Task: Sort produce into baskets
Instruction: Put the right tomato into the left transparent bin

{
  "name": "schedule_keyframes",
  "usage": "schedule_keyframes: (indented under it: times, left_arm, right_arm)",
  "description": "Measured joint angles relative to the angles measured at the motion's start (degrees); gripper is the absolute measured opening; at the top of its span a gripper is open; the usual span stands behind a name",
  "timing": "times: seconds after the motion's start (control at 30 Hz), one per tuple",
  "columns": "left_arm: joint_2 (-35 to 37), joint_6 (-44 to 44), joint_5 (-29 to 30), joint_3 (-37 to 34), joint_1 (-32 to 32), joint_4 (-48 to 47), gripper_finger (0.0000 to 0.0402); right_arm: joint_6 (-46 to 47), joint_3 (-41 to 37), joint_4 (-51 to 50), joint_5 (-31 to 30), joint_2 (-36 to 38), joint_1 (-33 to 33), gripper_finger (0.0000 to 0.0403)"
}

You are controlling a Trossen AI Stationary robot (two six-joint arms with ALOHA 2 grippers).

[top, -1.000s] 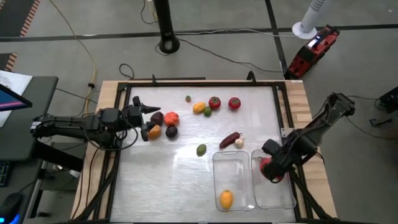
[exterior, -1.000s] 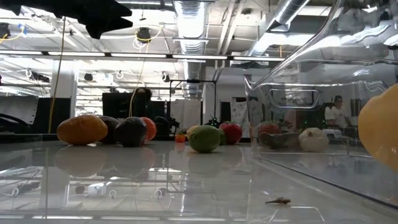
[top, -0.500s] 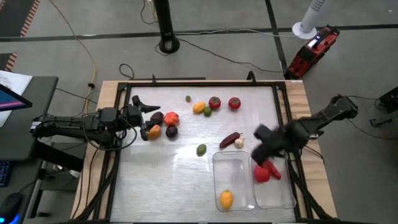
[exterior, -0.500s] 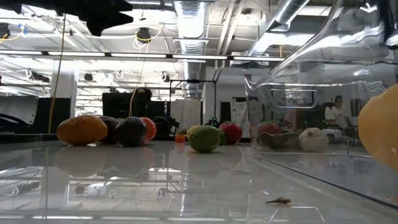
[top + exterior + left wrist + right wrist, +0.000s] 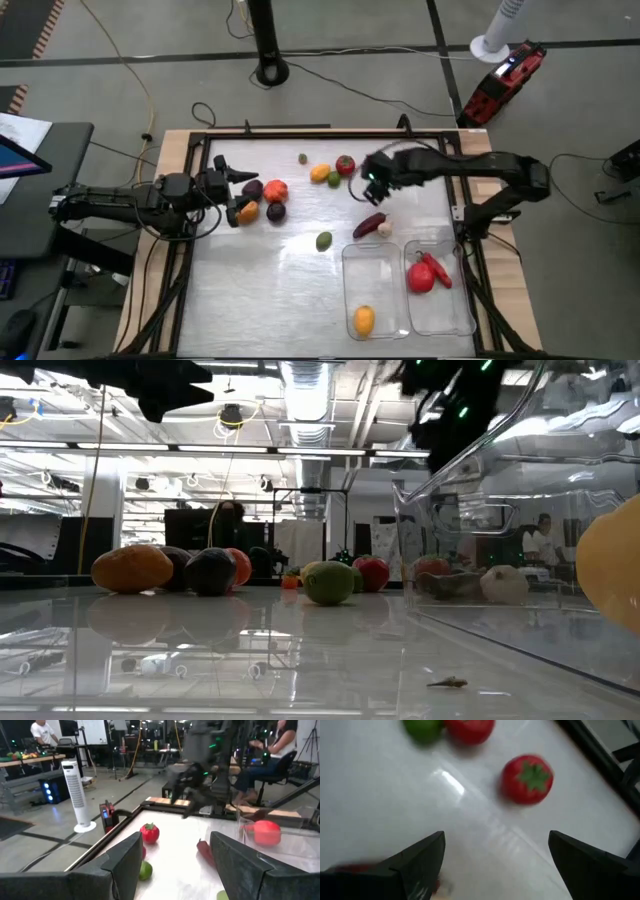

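Observation:
My right gripper (image 5: 369,187) is open over the far middle of the table; its wrist view (image 5: 492,865) shows a red tomato (image 5: 527,778) just ahead on the table. My left gripper (image 5: 240,196) is open at the left, next to a cluster of a dark purple, a red-orange (image 5: 276,189) and an orange piece (image 5: 247,211). More produce lies at the far middle: an orange piece (image 5: 320,173) and a red tomato (image 5: 345,165). Two clear bins stand near right. The left bin (image 5: 352,262) holds a yellow fruit (image 5: 364,320); the right bin (image 5: 462,318) holds red pieces (image 5: 421,277).
A dark red chili (image 5: 369,224), a white bulb (image 5: 385,229) and a green fruit (image 5: 324,241) lie just beyond the bins. A raised frame (image 5: 320,132) borders the table. A person sits beyond the table's right side in the left wrist view (image 5: 272,755).
My right gripper has moved away from above the right bin, leaving the red pieces lying in it. It has swung toward the table's far edge and left, to above the red tomato.

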State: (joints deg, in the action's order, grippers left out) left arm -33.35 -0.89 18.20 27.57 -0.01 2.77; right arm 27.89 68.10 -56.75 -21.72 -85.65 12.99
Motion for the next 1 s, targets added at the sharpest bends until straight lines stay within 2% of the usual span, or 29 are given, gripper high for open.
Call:
schedule_keyframes:
  times: [0.2, 0.37, 0.47, 0.67, 1.0]
  left_arm:
    - [0.0, -0.1, -0.1, 0.0, 0.0, -2.3, 0.0220]
    - [0.0, -1.8, -0.2, 0.0, 0.0, -4.0, 0.0220]
    - [0.0, -3.2, -0.5, 0.0, 0.0, -5.5, 0.0220]
    - [0.0, -4.5, -1.5, 0.0, 0.0, -6.5, 0.0220]
    - [0.0, -7.2, -1.5, 0.0, 0.0, -8.9, 0.0220]
  right_arm:
    - [-5.8, 0.0, 5.1, -4.7, -6.2, 6.1, 0.0380]
    - [-9.3, -0.9, 11.0, -4.7, -8.2, 9.2, 0.0380]
    - [-9.9, -4.6, 15.2, -2.6, -8.0, 11.2, 0.0380]
    - [-10.4, -12.3, 28.2, -3.7, -6.9, 12.2, 0.0380]
    - [-10.8, -19.0, 38.6, -3.9, -7.4, 14.6, 0.0380]
